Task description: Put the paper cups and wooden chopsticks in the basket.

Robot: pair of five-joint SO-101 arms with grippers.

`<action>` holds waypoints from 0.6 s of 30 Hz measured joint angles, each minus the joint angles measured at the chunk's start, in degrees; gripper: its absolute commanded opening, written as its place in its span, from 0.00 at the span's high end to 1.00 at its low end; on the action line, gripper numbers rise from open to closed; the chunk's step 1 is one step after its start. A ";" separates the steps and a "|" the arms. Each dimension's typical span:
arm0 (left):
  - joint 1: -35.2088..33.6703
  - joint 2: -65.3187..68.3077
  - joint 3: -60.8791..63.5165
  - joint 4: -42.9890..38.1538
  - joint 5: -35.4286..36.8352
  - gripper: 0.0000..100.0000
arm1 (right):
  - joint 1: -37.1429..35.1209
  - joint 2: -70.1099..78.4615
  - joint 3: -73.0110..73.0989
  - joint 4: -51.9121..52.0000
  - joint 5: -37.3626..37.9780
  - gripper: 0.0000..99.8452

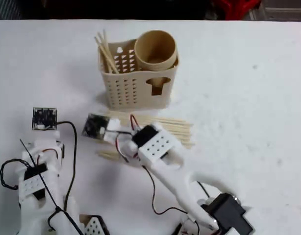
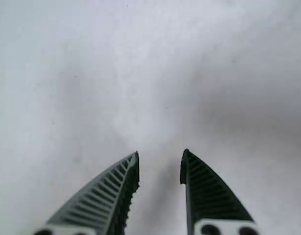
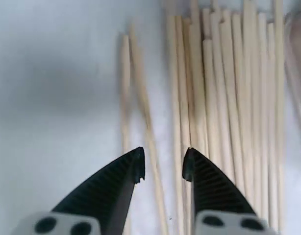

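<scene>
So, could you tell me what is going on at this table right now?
The basket is partly loaded: the cups sit stacked inside it, with a few chopsticks standing beside them. The rest lie in a pile on the table in front of the basket. The right pincer hangs open over that pile, with one loose stick in line with its gap. The left pincer is open over bare table, holding nothing.
</scene>
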 measured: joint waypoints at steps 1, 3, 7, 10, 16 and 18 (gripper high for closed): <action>0.00 0.00 0.00 0.00 0.00 0.85 | 0.09 0.00 1.58 -1.58 0.00 0.86; 0.00 0.00 0.00 0.00 0.00 0.85 | 0.26 0.00 4.92 -4.66 0.00 0.86; 0.00 0.00 0.00 0.00 0.00 0.85 | 0.09 0.00 9.93 -9.58 0.26 0.86; 0.00 0.00 0.00 0.00 0.00 0.85 | 0.18 0.00 10.64 -10.73 0.26 0.86; 0.00 0.00 0.00 0.00 0.00 0.85 | 0.09 0.62 10.99 -12.22 0.70 0.86; 0.00 0.00 0.00 0.00 0.00 0.85 | 0.09 3.08 10.99 -13.45 2.02 0.86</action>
